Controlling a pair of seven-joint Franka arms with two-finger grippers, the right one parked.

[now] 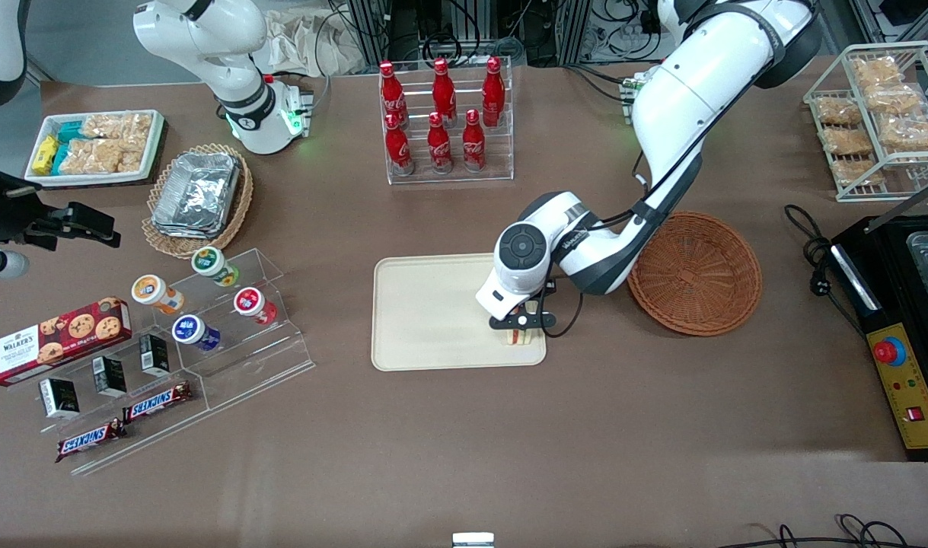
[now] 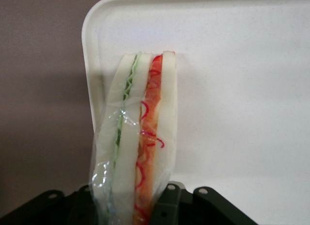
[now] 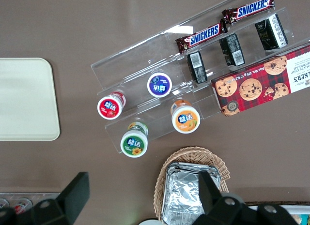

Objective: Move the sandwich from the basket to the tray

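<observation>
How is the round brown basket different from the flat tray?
The basket is round, reddish-brown and woven; the tray is rectangular, cream and smooth. The basket has raised sides, while the tray is flat with a low rim. The basket holds nothing, but over the tray the gripper holds the sandwich near its corner closest to the basket. Both sit on the brown table, side by side.

Cream tray (image 1: 425, 312); white sandwich (image 2: 140, 138), red-green filling; black claw (image 1: 521, 323), seemingly.

The gripper (image 1: 518, 326) hangs low at the tray (image 1: 425, 316) corner nearest the basket (image 1: 696, 272).
</observation>
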